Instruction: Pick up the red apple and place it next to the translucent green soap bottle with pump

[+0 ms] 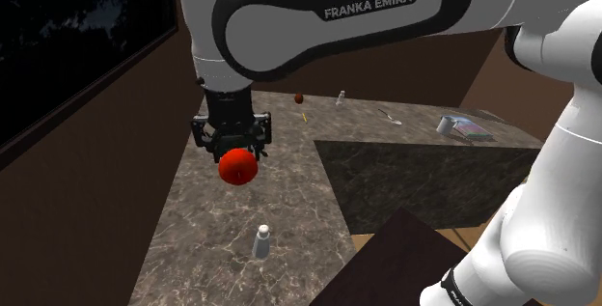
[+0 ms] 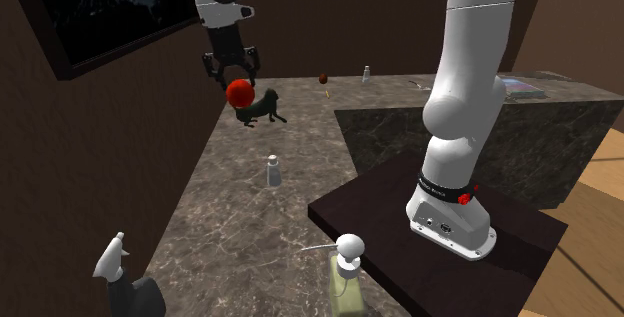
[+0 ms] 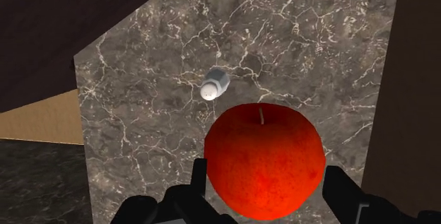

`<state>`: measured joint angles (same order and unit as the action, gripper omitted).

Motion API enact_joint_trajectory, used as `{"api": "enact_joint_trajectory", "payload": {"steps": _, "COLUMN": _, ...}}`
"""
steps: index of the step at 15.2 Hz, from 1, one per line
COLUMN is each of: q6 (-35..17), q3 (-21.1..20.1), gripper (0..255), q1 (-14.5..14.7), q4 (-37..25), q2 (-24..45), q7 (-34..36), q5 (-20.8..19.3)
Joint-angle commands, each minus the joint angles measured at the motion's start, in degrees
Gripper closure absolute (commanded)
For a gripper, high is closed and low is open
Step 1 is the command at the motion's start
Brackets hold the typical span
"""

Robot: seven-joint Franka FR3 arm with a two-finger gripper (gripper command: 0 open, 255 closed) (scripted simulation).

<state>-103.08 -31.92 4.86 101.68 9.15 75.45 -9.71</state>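
A white Franka arm holds a red apple (image 1: 237, 166) aloft over a dark marbled counter (image 1: 212, 227), its black pincer (image 1: 232, 150) clamped on the fruit from both sides. In the wrist view the two fingers (image 3: 200, 181) press against the apple's flanks, its stem side facing the camera, with the counter well below.

In the second exterior view the apple (image 2: 238, 92) hangs in the pincer (image 2: 232, 75) near the dark wall at that view's left, clear of the counter (image 2: 240, 215). The greenish soap bottle (image 2: 345, 287) with a white pump stands at that view's bottom edge, just beside the near corner of the dark stand (image 2: 350, 210) and well apart from the apple.

A small white bottle (image 2: 273, 171) stands upright on the counter between the apple and the soap bottle; in the wrist view it (image 3: 214, 85) shows just beyond the apple (image 3: 265, 159).

A spray bottle (image 2: 115, 260) stands at the second exterior view's lower left. Far down the counter are a small dark red thing (image 1: 299, 97), another small bottle (image 1: 340, 97) and a stack of books (image 1: 473, 128).
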Motion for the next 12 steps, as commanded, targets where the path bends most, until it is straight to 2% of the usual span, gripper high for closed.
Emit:
{"api": "enact_joint_trajectory", "payload": {"steps": 1, "q6": -0.87, "q3": -0.88, "gripper": 255, "q1": 0.49, "q4": 3.32, "q2": -2.73, "q7": 1.17, "q5": 1.52}}
{"api": "enact_joint_trajectory", "payload": {"steps": 12, "q6": -2.51, "q3": -6.21, "gripper": 255, "q1": 5.67, "q4": 16.45, "q2": -16.23, "q7": 8.39, "q5": 10.79}}
